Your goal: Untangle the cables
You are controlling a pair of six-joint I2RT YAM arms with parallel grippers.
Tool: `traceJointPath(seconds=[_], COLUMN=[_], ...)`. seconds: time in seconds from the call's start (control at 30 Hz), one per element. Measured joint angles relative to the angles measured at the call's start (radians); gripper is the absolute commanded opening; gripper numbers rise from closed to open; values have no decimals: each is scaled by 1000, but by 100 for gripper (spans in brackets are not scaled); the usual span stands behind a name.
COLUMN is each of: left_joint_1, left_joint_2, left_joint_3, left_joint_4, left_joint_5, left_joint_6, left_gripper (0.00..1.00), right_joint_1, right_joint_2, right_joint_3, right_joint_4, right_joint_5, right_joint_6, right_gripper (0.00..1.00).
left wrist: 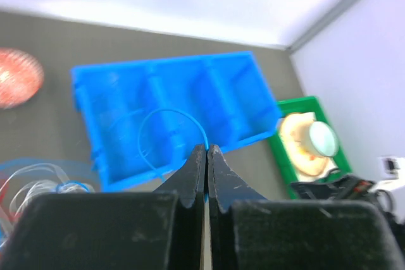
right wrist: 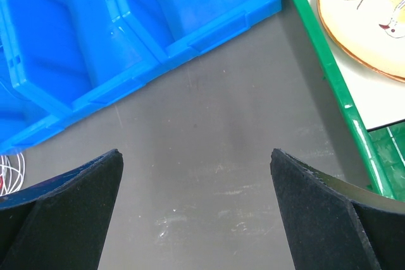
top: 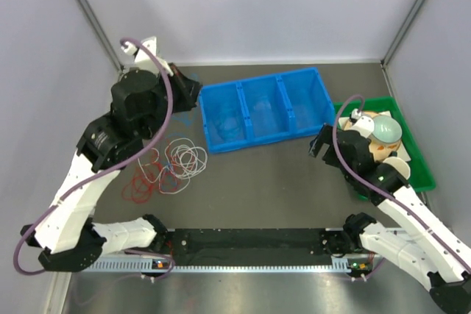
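Observation:
A loose tangle of red, white and blue cables (top: 168, 167) lies on the grey table left of centre. My left gripper (top: 190, 92) is raised at the left end of the blue bin (top: 318, 86). In the left wrist view it (left wrist: 207, 148) is shut on a thin blue cable (left wrist: 166, 113), whose loop hangs over the bin (left wrist: 243, 71). White and blue loops (left wrist: 39, 178) show at the lower left. My right gripper (top: 319, 143) is open and empty over bare table; its fingertips (right wrist: 107, 162) stand wide apart in the right wrist view.
The blue bin has three compartments, with faint loops in the left one (top: 227, 121). A green tray (top: 421, 156) with plates and a bowl stands at the right. A blurred red round thing (left wrist: 14, 83) lies left of the bin. A black rail (top: 250, 240) runs along the near edge.

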Motion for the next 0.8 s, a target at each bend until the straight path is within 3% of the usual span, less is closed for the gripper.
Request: traceJointPath(seconds=[0.23,0.43,0.57,0.8], left_joint_1=[0,4,34,134], left_joint_2=[200,335,401,455], left_joint_3=[184,248,222,40], left_joint_4=[108,187,249,331], left_joint_5=[154,179,180,204], left_joint_6=[61,125,148,120], left_gripper=[0,0,0,0], right_joint_1=[0,0,0,0], right_joint_2=[-34,-62,-68,-55], right_joint_3=[0,0,-10,-24], right_joint_4=[-25,-41,-53,-63], right_joint_5=[6,16,20,22], right_joint_6=[10,19,27,32], right_gripper=[99,99,99,99])
